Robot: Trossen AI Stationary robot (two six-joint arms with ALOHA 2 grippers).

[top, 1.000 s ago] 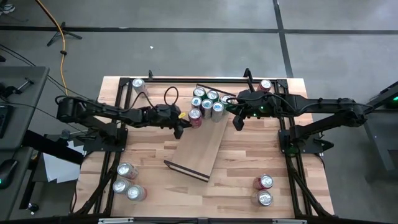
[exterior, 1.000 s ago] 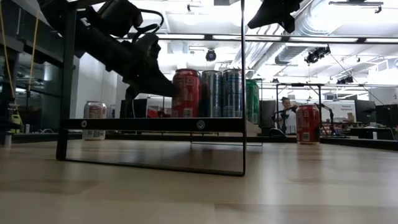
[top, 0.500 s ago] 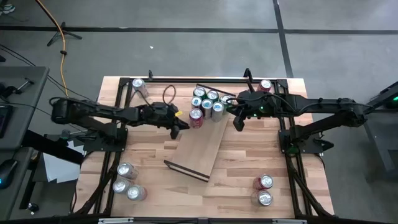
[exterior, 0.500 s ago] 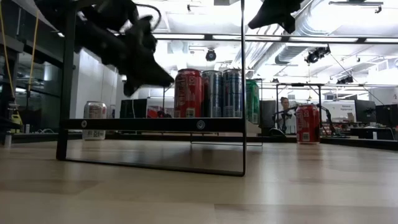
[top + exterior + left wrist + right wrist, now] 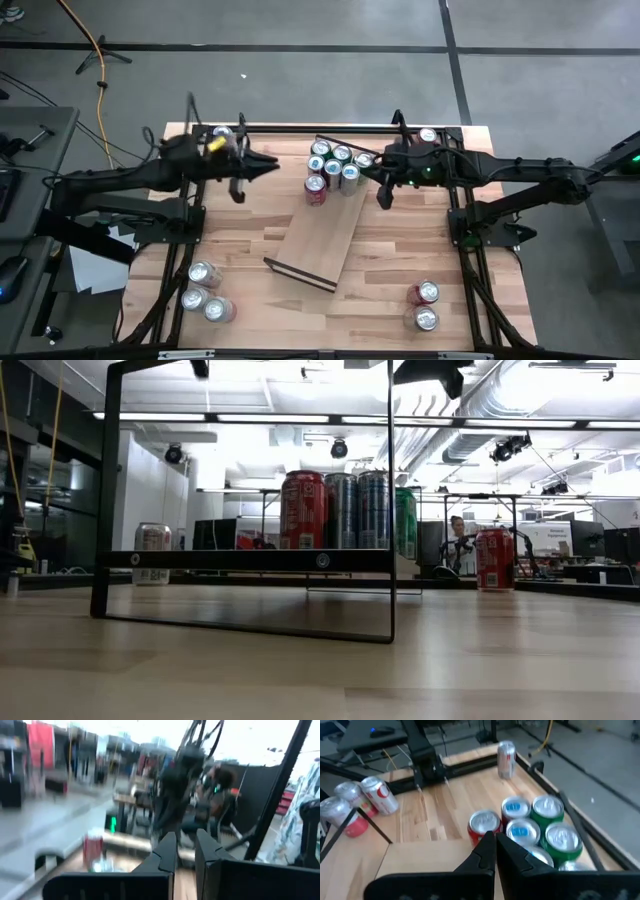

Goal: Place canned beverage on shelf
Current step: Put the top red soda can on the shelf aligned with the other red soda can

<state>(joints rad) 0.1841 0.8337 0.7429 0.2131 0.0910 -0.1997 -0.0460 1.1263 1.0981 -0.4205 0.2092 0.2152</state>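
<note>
standing on shelf [image 5: 318,238] — can cluster [image 5: 330,166]; both arms' fingers closed, empty

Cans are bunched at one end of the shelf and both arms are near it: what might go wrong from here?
1. The cluster of cans is packed tight at the shelf's far end; adding another there may topple one.
2. The red can stands at the cluster's outer edge, easily knocked.
3. The right gripper, shut, hangs close beside the cluster and could clip it when moving.

The worktop [image 5: 250,240] carries the slanted shelf [image 5: 318,240], cans [image 5: 331,164] clustered on its far end; loose cans [image 5: 204,290] stand near the corners.
</note>
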